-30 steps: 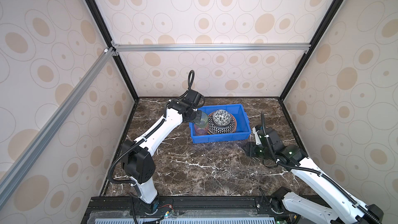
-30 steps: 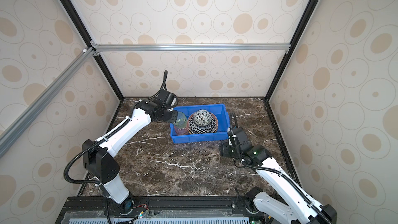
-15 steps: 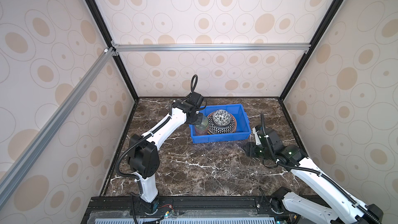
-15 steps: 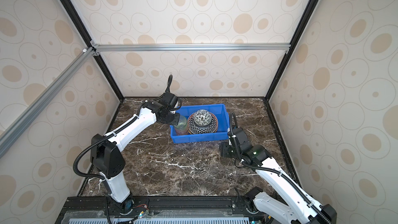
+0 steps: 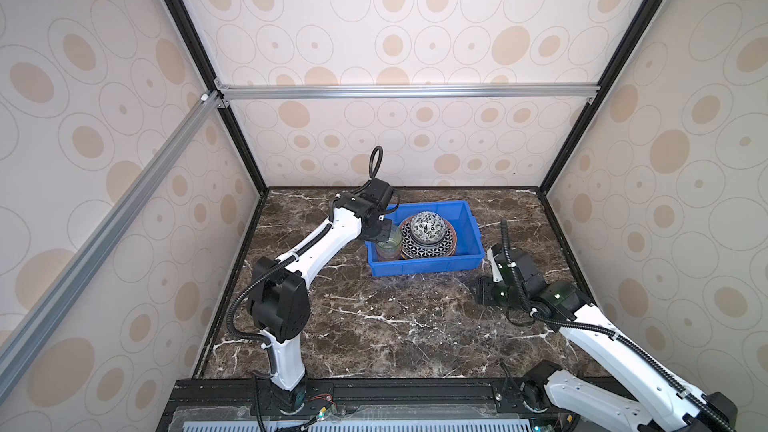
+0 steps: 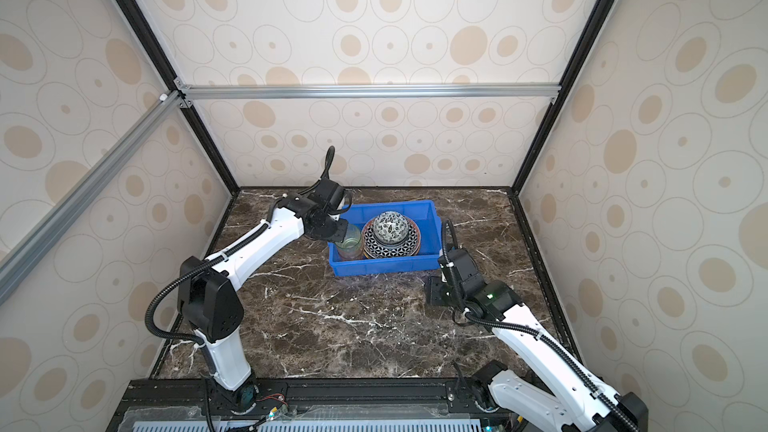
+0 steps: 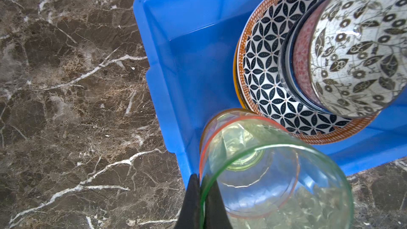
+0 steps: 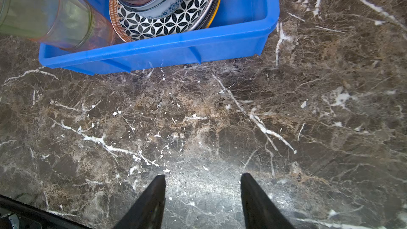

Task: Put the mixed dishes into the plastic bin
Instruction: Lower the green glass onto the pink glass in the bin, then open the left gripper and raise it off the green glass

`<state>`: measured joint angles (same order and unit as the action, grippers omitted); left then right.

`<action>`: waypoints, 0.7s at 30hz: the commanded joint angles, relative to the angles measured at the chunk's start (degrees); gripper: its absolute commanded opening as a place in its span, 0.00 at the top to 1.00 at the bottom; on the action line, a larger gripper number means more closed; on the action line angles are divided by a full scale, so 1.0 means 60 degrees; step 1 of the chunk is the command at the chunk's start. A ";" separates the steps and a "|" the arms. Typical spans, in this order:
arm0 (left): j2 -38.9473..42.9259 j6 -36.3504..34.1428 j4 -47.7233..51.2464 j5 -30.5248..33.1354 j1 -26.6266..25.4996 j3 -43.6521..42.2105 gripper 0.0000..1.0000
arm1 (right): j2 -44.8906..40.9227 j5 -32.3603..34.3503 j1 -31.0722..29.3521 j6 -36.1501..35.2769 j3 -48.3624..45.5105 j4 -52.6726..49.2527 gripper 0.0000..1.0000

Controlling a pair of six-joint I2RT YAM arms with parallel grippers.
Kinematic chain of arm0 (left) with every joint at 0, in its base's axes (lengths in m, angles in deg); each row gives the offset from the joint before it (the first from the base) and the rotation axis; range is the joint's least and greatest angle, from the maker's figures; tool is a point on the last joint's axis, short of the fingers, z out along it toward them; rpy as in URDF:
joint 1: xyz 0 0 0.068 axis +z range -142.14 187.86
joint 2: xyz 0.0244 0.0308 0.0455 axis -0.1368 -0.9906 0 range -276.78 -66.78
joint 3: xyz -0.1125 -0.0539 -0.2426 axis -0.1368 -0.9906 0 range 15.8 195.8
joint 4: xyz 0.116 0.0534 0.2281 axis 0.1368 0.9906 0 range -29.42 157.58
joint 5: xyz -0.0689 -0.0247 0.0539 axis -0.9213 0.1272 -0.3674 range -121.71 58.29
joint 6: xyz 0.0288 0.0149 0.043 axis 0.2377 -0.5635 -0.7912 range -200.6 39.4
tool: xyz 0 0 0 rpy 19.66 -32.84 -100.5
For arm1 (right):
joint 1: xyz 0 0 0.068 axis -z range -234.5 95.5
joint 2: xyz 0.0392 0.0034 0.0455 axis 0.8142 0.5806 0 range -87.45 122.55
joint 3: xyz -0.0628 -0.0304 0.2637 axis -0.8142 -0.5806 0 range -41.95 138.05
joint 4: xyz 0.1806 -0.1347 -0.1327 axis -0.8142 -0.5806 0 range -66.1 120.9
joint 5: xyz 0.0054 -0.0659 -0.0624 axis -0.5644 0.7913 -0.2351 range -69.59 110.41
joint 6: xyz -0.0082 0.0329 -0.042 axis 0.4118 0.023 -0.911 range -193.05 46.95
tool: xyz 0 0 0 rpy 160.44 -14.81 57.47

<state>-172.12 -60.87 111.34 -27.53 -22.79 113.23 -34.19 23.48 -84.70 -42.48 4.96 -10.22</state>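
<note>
1. the green cup point(image 7: 275, 183) leans tilted inside the pink cup point(image 8: 101, 34), in the near left corner of the blue bin point(image 7: 176, 29), just beside the stacked plates point(image 7: 264, 73) and the black-white bowl point(image 7: 363, 51).
2. the left gripper point(image 7: 201, 186) is clamped on the green cup's rim, one finger inside and one outside.
3. the step in hand looks like nesting this cup. the next move calls for letting go and lifting straight up, so the cups do not tip.
4. the right gripper point(image 8: 202, 179) hangs with jaws apart and empty over the marble table point(image 8: 198, 117), near the bin's front wall.

The bin point(image 5: 424, 270) is glossy plastic, the cup point(image 7: 275, 190) translucent, the tabletop point(image 8: 198, 117) polished marble.
</note>
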 commanded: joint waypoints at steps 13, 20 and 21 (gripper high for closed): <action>-0.0018 0.0026 0.0501 0.0645 -0.0062 0.0782 0.75 | -0.0101 0.0190 0.0037 -0.0088 0.0057 -0.0002 0.42; 0.0895 0.0090 0.0399 0.0895 -0.0062 0.1027 0.73 | -0.0130 0.0410 0.0037 -0.0258 0.0318 -0.0104 0.41; 0.1028 0.0067 0.0376 0.0924 -0.0061 0.0984 0.74 | -0.0130 0.0425 0.0037 -0.0267 0.0325 -0.0118 0.41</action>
<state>-170.28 -60.85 112.96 -23.81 -22.79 116.64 -34.22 24.55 -84.70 -43.18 5.12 -10.26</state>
